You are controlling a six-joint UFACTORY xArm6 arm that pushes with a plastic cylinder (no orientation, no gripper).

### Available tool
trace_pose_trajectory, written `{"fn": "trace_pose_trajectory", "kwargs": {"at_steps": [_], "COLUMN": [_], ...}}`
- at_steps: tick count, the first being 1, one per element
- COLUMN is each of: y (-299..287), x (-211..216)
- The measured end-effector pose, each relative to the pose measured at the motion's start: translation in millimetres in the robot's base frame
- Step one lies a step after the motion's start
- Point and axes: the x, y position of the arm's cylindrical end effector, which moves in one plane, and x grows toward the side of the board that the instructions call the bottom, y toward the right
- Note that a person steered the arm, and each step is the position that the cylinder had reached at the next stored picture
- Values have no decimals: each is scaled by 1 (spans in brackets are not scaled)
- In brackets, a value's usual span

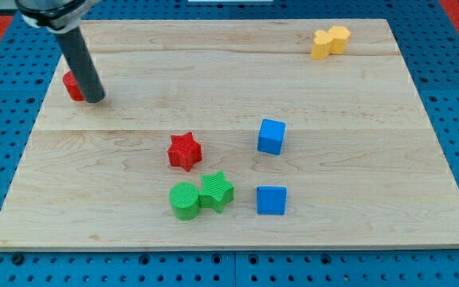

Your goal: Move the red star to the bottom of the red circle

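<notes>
One pale wooden board (357, 96) on blue pegboard (453, 119); my tip (94, 99) touches the red circle (72, 86); no hand shows.

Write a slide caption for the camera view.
My tip beside the red circle, far from the red star at mid-board.

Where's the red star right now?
The red star sits just left of the board's centre, above the green circle and green star, left of the upper blue cube.
</notes>
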Motion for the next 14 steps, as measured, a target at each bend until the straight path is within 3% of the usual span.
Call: {"fn": "trace_pose_trajectory", "kwargs": {"at_steps": [1,4,6,7,8,9,10,11,12,14], "y": [71,101,173,181,176,60,-13,47,37,-43], "x": [-10,-4,28,85,121,101,59,56,40,39]}}
